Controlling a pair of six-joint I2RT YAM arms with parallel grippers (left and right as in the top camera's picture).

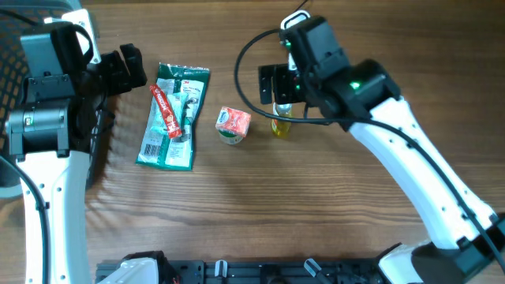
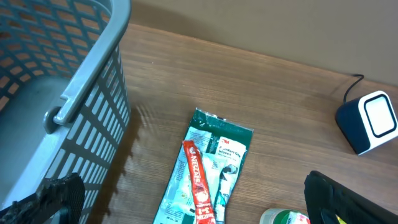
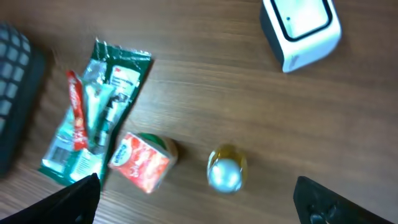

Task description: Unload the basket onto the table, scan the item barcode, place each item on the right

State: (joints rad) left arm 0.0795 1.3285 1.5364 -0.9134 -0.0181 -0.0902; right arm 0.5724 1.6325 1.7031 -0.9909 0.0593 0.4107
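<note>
A small yellow bottle (image 3: 227, 168) with a silver cap (image 1: 282, 125) stands upright on the table, also seen under the right arm. My right gripper (image 3: 202, 202) hangs open above it, jaws wide apart and touching nothing (image 1: 278, 88). Left of the bottle lies a red-and-white cup (image 3: 142, 163) on its side (image 1: 233, 125). A green packet (image 1: 172, 118) with a red sachet (image 1: 166, 110) across it lies further left. The white barcode scanner (image 3: 300, 31) sits at the back (image 2: 368, 121). My left gripper (image 2: 199, 210) is open and empty near the packet's far corner (image 1: 136, 69).
A grey mesh basket (image 2: 62, 74) stands at the table's left side, close to the left arm (image 1: 12, 47). The scanner's black cable (image 1: 245, 55) runs back toward the wall. Bare wood lies in front of the objects.
</note>
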